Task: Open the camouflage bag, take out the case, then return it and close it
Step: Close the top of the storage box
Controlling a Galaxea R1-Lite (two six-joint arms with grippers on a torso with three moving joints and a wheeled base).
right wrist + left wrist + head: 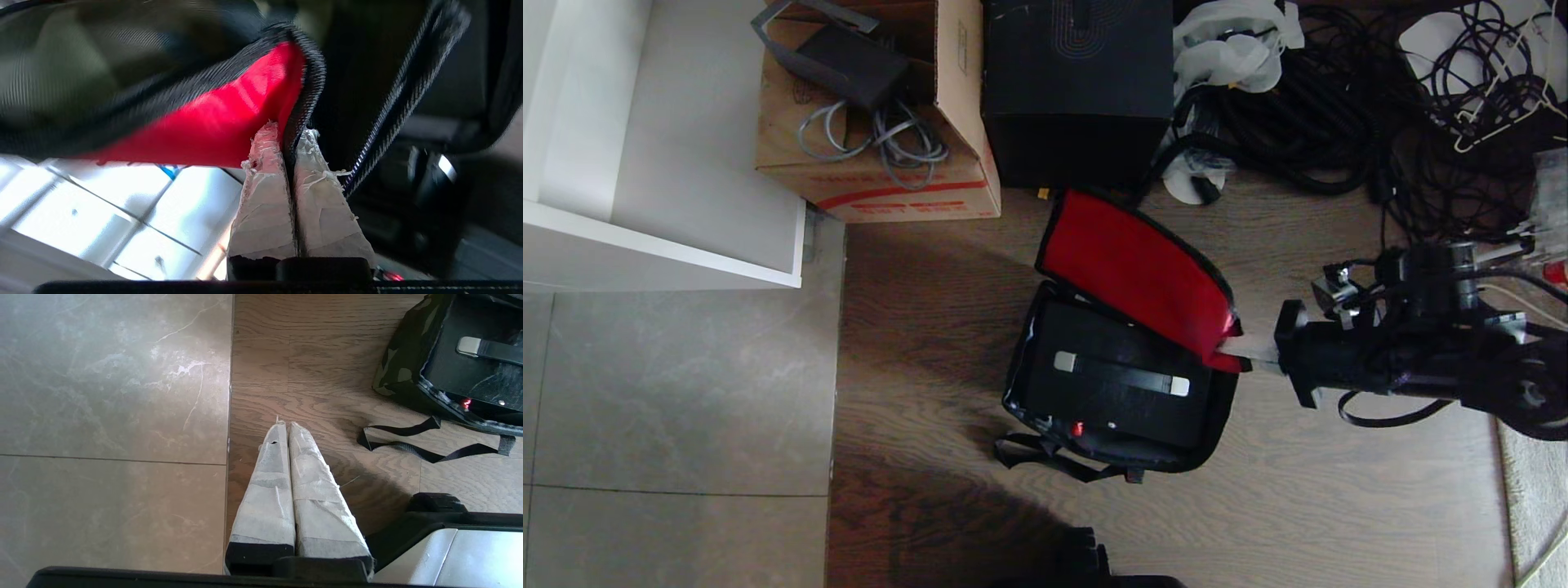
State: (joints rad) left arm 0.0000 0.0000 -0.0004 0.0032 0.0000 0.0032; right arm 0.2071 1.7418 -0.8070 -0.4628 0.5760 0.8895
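Camouflage bag [1123, 457] sat mid wood floor in head view, red-lined flap [1139, 273] up, case [1115, 380] still inside. Left wrist: left gripper [284, 424] closed, empty, parked near the tile seam. Right wrist: right gripper [286, 134] pinched flap's zipper edge [304, 92]; fold the flap fully back, keep the pinch tight

We saw the camouflage bag [1029, 384] was soft woven cloth with a red fabric lining. The case [1123, 380] looked matt black, its handle ends silvery metal. The floor [1339, 490] was grained wood.
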